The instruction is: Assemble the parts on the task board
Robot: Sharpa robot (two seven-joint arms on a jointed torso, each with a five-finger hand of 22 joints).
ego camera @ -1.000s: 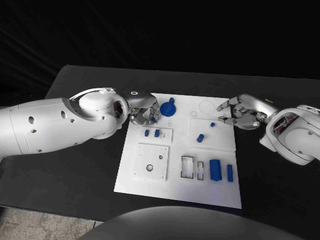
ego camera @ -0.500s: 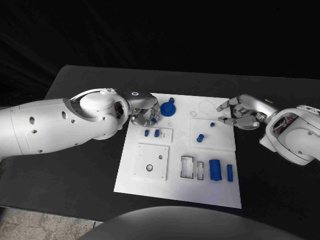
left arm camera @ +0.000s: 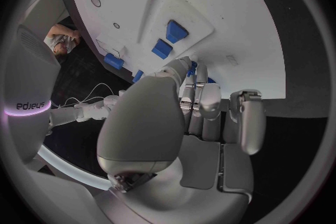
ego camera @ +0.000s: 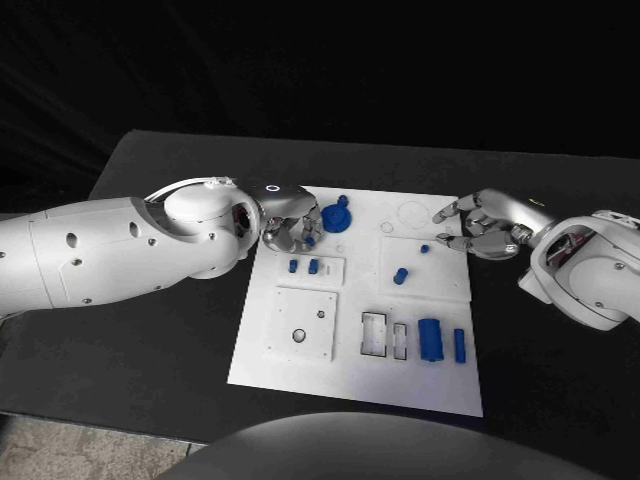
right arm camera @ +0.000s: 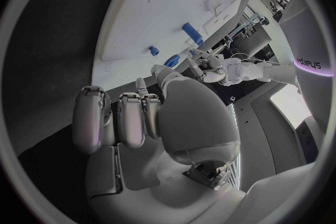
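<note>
The white task board (ego camera: 303, 352) lies mid-table. My left hand (ego camera: 289, 228) hovers over the board's far left corner with its fingers curled. It pinches a small blue part (ego camera: 304, 238) at its fingertips (left arm camera: 190, 69). A round blue part (ego camera: 336, 216) stands just right of that hand. My right hand (ego camera: 479, 228) hangs over the board's far right edge, fingers bent and apart, holding nothing. A tiny blue piece (ego camera: 425, 249) (right arm camera: 153, 50) sits on the board just off its thumb.
Two small blue pegs (ego camera: 303, 266) (left arm camera: 168, 39) stand on a raised oblong plate below my left hand. Another blue piece (ego camera: 401, 276) lies mid-board. A blue block (ego camera: 431, 340) and a thin blue bar (ego camera: 460, 346) sit near the front right, beside two rectangular slots (ego camera: 385, 335).
</note>
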